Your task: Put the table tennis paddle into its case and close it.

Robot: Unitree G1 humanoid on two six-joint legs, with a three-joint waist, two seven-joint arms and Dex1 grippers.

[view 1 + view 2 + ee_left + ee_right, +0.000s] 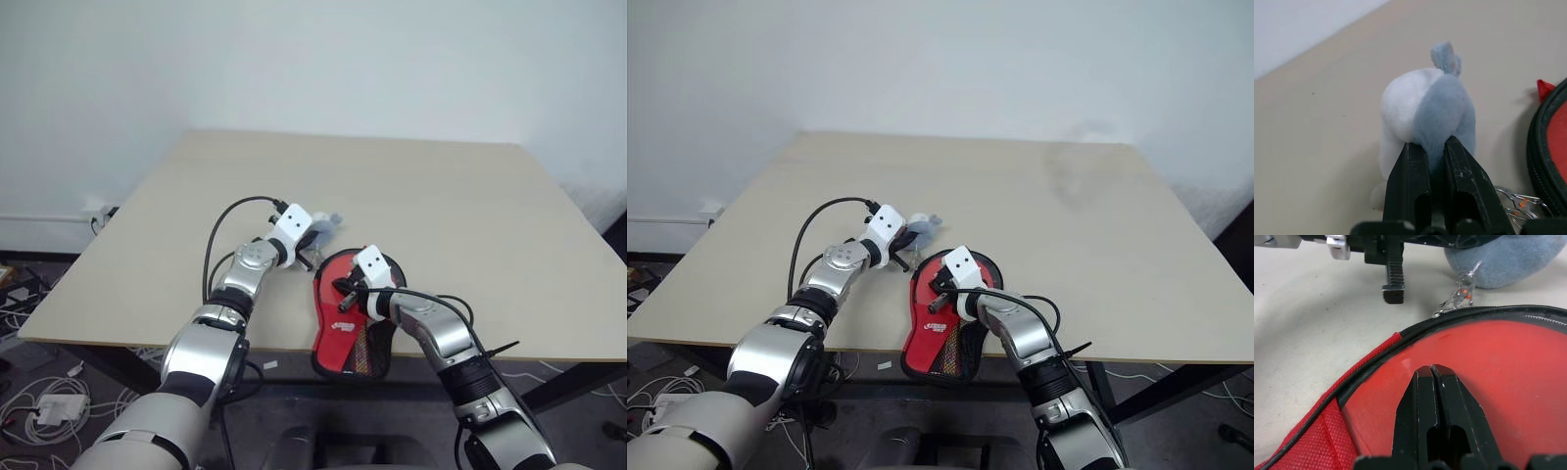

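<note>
Beige table [470, 196], red case [353, 328] near edge

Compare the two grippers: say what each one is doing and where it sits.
The left gripper is shut on a small blue-and-white plush toy on the bare table; the right gripper is shut on nothing, its tips pressed onto the red paddle case. The left sits beside the case's upper left edge; the right sits over the case. Both have black fingers, closed.
</note>
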